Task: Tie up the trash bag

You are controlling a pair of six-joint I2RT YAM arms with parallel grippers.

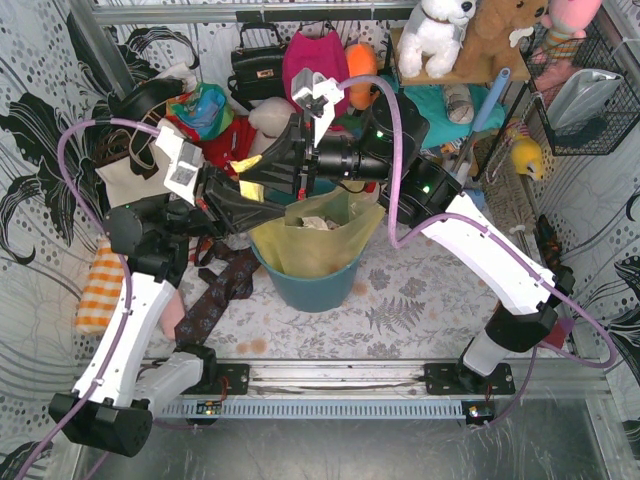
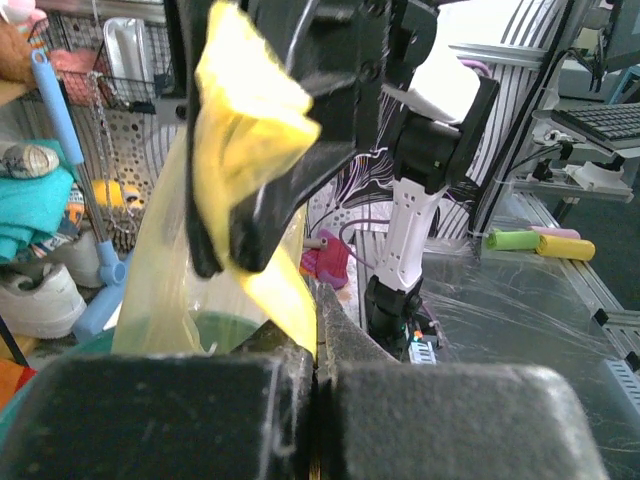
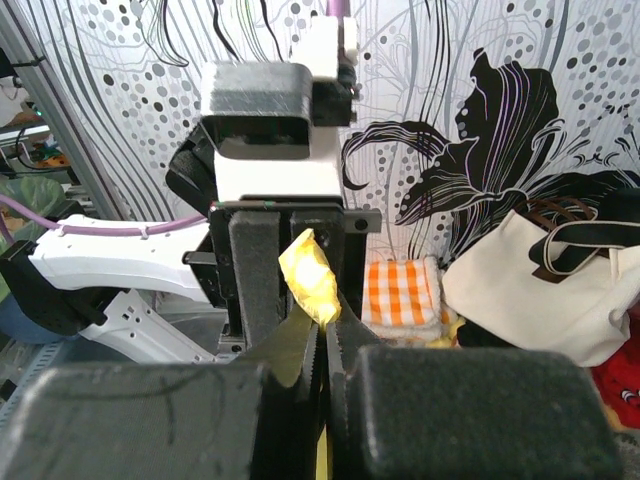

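The trash bag (image 1: 312, 245) is thin yellow-green plastic and lines the teal bin (image 1: 305, 285), with white paper (image 1: 318, 222) showing at its mouth. Both grippers meet above the bin's left rim. My left gripper (image 1: 260, 198) reaches in from the left and is shut on a yellow flap of the bag (image 2: 285, 300), pinched between its jaws (image 2: 318, 325). My right gripper (image 1: 244, 165) reaches across from the right and is shut on another flap (image 3: 312, 275), clamped at its tips (image 3: 325, 325). In the left wrist view the right fingers (image 2: 270, 200) hold bunched plastic just above.
A cream tote bag (image 3: 540, 280) and a folded orange checked cloth (image 1: 100, 290) lie at the left. Dark patterned cloth (image 1: 222, 290) lies beside the bin. Bags and plush toys (image 1: 440, 30) crowd the back, and a wire basket (image 1: 585, 100) hangs at the right.
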